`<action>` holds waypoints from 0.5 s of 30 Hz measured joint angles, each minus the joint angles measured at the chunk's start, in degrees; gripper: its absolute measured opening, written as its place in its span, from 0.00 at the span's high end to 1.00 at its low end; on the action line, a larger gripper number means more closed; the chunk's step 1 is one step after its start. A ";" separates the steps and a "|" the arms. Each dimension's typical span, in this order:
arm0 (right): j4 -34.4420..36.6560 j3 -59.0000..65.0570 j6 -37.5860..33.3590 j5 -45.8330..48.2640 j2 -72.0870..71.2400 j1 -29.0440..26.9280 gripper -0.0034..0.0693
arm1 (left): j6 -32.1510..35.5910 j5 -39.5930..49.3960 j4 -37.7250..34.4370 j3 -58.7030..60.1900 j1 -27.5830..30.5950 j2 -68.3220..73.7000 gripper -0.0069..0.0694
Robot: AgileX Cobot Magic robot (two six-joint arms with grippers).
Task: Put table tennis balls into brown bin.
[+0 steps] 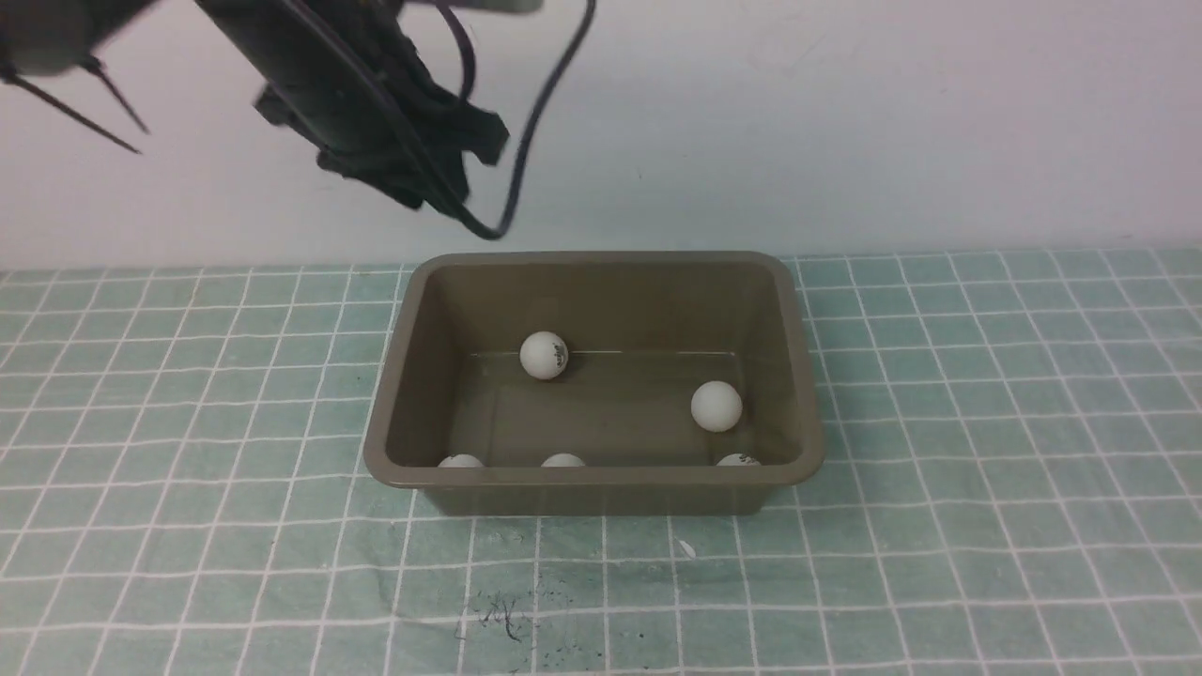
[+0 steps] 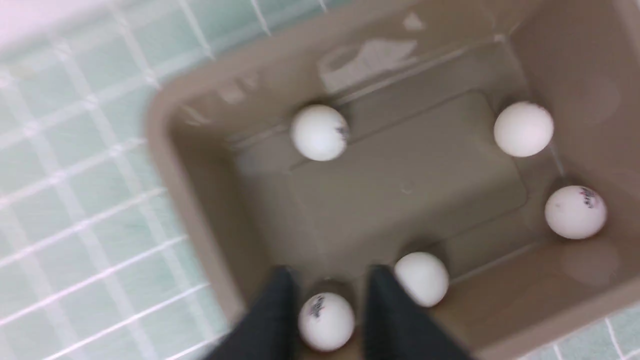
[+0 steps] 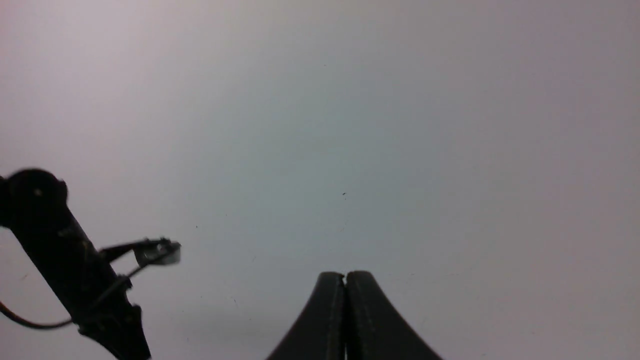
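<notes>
All five table tennis balls (image 1: 544,355) lie inside brown bin (image 1: 601,477). Judged light, smooth, roll-prone: pinch across the middle. Left end effector (image 2: 327,280) parted, empty, above bin; right end effector (image 3: 345,285) pressed together, empty.

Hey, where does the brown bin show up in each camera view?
Front view: the brown bin sits at the centre of the picture, on the green checked cloth.
Left wrist view: the bin fills most of the picture, seen from above.
Right wrist view: not in it; only a blank wall and parts of my two arms show.
Shared landmark: the checked cloth, in the front and left wrist views.
</notes>
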 joint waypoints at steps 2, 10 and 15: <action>0.00 0.00 0.00 0.05 0.00 0.00 0.97 | -0.06 0.47 1.25 1.61 0.05 -8.04 0.88; 0.00 0.00 0.00 0.05 0.00 0.00 0.97 | -0.07 -10.99 -0.40 21.42 0.00 -34.12 0.92; 0.00 0.05 0.57 0.09 0.00 0.00 0.97 | -0.07 -21.09 -1.00 38.14 0.00 -47.60 0.92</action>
